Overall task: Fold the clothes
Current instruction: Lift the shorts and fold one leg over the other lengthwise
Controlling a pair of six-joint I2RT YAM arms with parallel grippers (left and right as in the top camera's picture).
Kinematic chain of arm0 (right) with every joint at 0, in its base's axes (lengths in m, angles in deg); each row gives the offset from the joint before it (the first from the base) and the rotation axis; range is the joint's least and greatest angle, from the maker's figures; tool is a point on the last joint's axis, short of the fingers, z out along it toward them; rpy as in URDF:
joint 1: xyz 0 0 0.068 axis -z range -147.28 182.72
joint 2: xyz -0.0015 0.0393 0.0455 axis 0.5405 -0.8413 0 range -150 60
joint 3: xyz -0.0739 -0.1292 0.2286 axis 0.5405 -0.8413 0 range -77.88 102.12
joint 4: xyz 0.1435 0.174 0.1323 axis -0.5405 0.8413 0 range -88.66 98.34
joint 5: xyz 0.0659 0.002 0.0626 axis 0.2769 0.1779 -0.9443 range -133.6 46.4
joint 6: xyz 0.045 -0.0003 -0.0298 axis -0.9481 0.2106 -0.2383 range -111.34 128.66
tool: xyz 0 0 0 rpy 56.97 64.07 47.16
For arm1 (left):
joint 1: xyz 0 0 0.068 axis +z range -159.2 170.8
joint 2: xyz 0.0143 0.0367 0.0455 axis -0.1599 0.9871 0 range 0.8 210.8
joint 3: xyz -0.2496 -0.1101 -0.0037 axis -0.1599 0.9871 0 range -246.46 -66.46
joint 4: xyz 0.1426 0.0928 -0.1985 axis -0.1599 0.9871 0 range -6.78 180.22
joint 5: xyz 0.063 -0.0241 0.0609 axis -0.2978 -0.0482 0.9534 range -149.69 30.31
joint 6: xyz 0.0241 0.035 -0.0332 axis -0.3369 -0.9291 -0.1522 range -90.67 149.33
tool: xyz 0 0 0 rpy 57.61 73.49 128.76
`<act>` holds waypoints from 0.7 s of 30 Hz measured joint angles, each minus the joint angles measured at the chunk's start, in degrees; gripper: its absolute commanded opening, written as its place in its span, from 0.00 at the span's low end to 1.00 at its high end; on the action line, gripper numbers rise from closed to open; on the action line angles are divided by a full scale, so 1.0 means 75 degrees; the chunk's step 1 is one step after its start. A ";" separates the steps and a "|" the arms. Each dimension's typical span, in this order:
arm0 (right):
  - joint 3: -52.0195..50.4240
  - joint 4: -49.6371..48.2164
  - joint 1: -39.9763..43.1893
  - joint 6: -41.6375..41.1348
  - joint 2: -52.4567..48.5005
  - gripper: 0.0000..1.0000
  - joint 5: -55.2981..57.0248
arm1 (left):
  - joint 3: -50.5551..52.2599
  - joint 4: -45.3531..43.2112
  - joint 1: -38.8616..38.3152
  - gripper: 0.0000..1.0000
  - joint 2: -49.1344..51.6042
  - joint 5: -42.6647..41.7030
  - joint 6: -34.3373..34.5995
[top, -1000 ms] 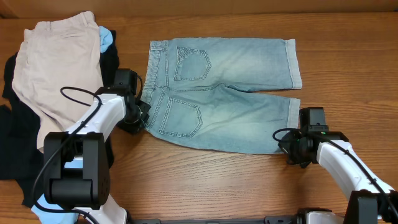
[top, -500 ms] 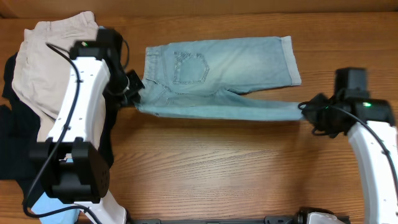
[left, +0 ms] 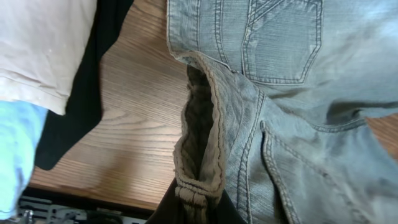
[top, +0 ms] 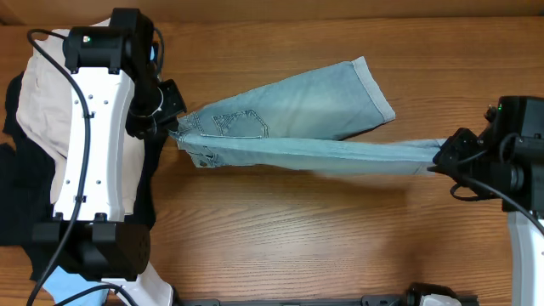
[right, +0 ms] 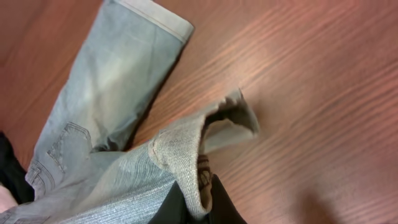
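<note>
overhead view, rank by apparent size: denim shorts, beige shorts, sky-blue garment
1. denim shorts, lifted nearer the camera
2. beige shorts, partly covered by the left arm
3. sky-blue garment, only a scrap shows

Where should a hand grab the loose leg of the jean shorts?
Probably by the cuff at the end of the loose leg, coming from its open right side. The folded hem is thick, and bare table lies around it. Both hands are busy: the left hand holds the jean shorts by the waistband, the right hand the other cuff.

black garment (top: 17, 204) cropped left, beige shorts (top: 38, 110) half-covered
</note>
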 measured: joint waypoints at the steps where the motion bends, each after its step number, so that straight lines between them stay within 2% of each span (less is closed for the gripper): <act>1: 0.0000 -0.0119 0.0003 0.0023 -0.0026 0.04 -0.0006 | 0.0003 -0.0017 -0.0032 0.04 0.0000 0.0070 0.0003; 8: 0.0003 -0.1437 0.0000 0.0402 -0.1075 0.04 -0.0163 | 0.0997 -0.0941 -0.0166 0.04 -0.0067 0.0440 0.0408; 15: 0.0006 -0.3101 -0.0093 0.0653 -0.2938 0.04 -0.0335 | 0.2722 -0.3488 -0.0178 0.04 -0.0073 0.0603 0.0898; 21: 0.0006 -0.4881 -0.0373 0.0746 -0.4555 0.04 -0.0344 | 0.3564 -0.5182 -0.0175 0.04 -0.0073 0.0822 0.1032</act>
